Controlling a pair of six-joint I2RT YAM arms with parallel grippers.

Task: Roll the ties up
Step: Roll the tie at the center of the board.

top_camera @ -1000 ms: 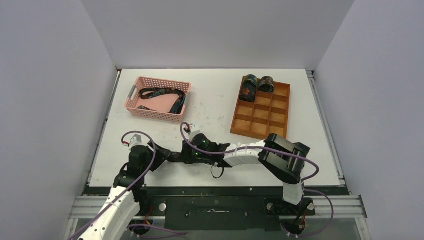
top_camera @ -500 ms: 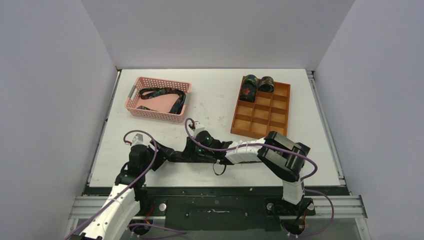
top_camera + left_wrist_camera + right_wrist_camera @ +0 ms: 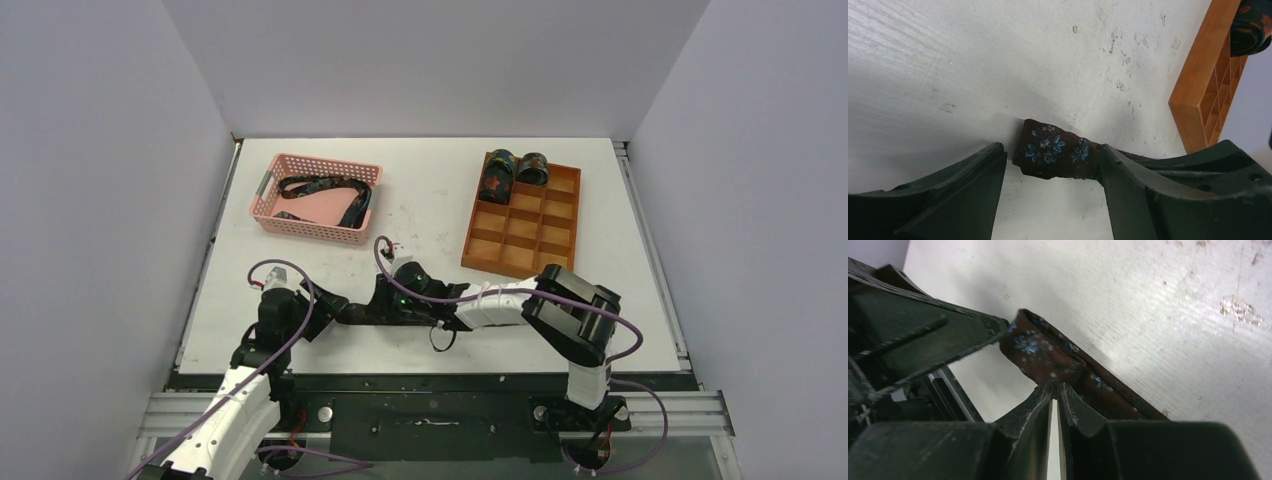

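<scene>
Tie [image 3: 1048,150] first: the short rolled end lies at the lower middle of the left wrist view, its long axis running left to right, straight across the gap of my left hand [image 3: 1052,159]. That hand stands apart around it. The finger at lower right touches the roll's end, and the one at lower left sits just beside the other end with a sliver of pale surface [image 3: 998,60] between. My right hand [image 3: 1054,390] comes at it from the opposite side. Its tips are drawn together at the roll's near edge and, as far as I can judge, pinch a fold of the cloth, while the flat strip trails off toward the lower right of that view. In the top view the roll is mostly hidden where the two hands meet, near the bottom centre of the surface; a dark loop of cable hangs just below the right one.

So the next turn depends on the roll's axis lying finger to finger in my left hand, with the right hand as the one gripping.

Against the frame a second ago, my right hand has slid a little to the right in the top view, and the loop with it.
</scene>
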